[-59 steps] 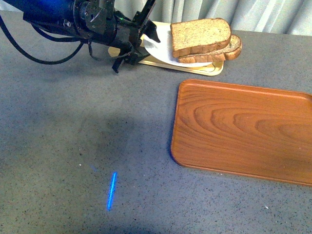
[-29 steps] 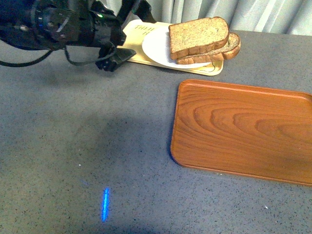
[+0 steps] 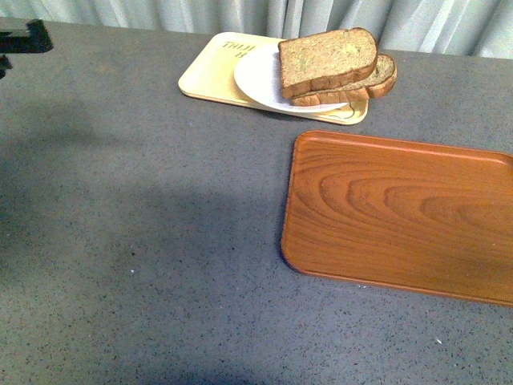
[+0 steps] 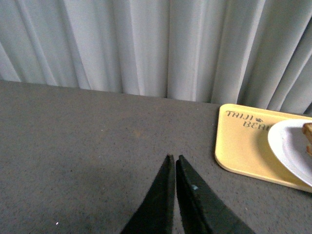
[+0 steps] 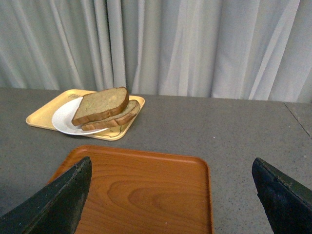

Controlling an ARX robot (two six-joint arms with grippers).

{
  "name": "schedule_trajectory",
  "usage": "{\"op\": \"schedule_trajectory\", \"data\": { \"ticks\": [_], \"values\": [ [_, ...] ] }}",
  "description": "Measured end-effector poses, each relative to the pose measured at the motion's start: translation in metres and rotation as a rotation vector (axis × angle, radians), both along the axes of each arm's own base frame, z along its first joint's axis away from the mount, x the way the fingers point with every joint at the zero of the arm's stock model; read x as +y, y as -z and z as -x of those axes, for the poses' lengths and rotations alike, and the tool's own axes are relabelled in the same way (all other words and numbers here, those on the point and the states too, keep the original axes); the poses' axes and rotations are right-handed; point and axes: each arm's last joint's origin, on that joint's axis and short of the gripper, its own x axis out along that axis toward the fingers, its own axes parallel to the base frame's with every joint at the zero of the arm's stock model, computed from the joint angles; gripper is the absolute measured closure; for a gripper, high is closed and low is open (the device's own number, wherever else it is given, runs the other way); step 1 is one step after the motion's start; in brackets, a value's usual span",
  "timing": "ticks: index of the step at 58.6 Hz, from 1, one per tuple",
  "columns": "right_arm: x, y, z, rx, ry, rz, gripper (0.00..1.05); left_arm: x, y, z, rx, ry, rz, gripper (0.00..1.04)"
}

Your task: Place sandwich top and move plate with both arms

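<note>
sandwich top (image 3: 327, 58): lying on top of the stack in the upper centre of the front frame, speckled brown, tilted a little, overhanging the lower slice; also showing in the right wrist view (image 5: 101, 104), upper left of that frame.
lower slice (image 3: 383, 77): sitting under the sandwich top, only its right end and front crust showing; any filling is hidden.
plate (image 3: 255, 76): white, round, sitting on the yellow tray and carrying both slices; its left part is bare, the bread is crowding its right side. A bare sliver is showing at the right edge of the left wrist view (image 4: 287, 148).
yellow tray (image 3: 207, 76): pale yellow, rectangular, dark lettering near its far edge, lying on the desk at the top of the front frame, holding the plate.
wooden tray (image 3: 401, 216): brown, lying right of centre in the front frame, in front of the yellow tray and apart from it, nothing in it.
desk (image 3: 136, 241): grey speckled surface carrying both trays.
left gripper (image 4: 174, 161): jaws pressed together with only a hairline slit between them, holding nothing, hovering over bare desk, well apart from the yellow tray. In the front view only a black bit is peeking in at the upper left corner.
right gripper (image 5: 170, 195): jaws spread wide, one at each lower corner of the right wrist frame, holding nothing, with the wooden tray lying between them.
curtain (image 5: 195, 44): pale, pleated, hanging behind the desk.
</note>
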Motion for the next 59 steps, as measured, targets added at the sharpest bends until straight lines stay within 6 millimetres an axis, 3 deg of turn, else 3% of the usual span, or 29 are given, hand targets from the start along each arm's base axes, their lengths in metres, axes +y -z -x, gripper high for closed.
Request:
{"op": "schedule_trajectory", "data": {
  "ticks": [8,19,33,59],
  "values": [
    [0.0,0.0,0.0,0.0,0.0,0.0,0.09,0.013,-0.008,0.041,-0.005,-0.003,-0.005,1.03],
    [0.0,0.0,0.0,0.0,0.0,0.0,0.09,0.021,-0.013,0.074,0.001,-0.001,-0.007,1.03],
    [0.0,0.0,0.0,0.0,0.0,0.0,0.09,0.035,-0.025,0.104,0.005,-0.005,-0.009,1.03],
    [0.0,0.0,0.0,0.0,0.0,0.0,0.09,0.036,-0.027,0.142,0.001,-0.001,-0.009,1.03]
  ]
}}
